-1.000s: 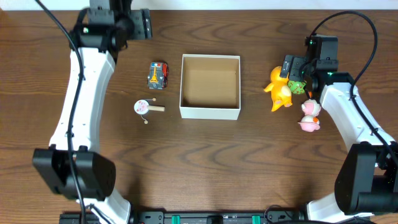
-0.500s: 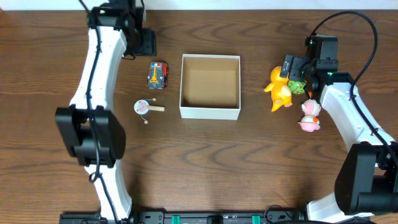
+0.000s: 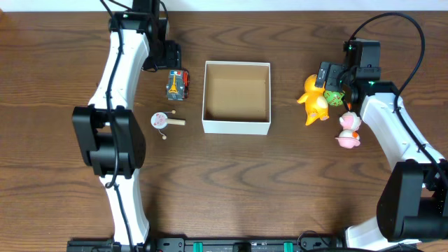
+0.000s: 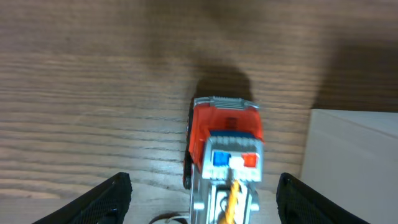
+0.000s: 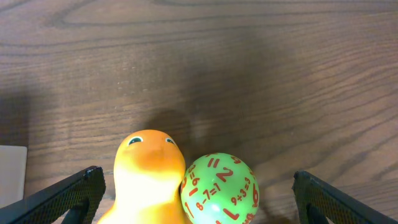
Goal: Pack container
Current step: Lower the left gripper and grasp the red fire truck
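Observation:
The container [image 3: 236, 127], a square shallow box with white walls and a brown inside, sits mid-table with nothing in it; its white wall shows in the left wrist view [image 4: 354, 162]. My left gripper [image 3: 171, 61] is open just behind a red and grey toy truck [image 3: 177, 85], which lies between its fingers [image 4: 202, 190] in the left wrist view [image 4: 225, 143]. My right gripper [image 3: 329, 82] is open [image 5: 202, 199] over an orange duck [image 5: 149, 174] and a green number ball [image 5: 219, 190], which touch each other.
A small round white and pink toy on a stick [image 3: 162, 120] lies front left of the container. A pink and white toy [image 3: 348, 130] lies in front of the duck [image 3: 315, 101] and ball [image 3: 334, 97], beside the right arm.
My left arm has swung in from the back left and brought its gripper down behind the toy truck. The right arm and all toys have not moved.

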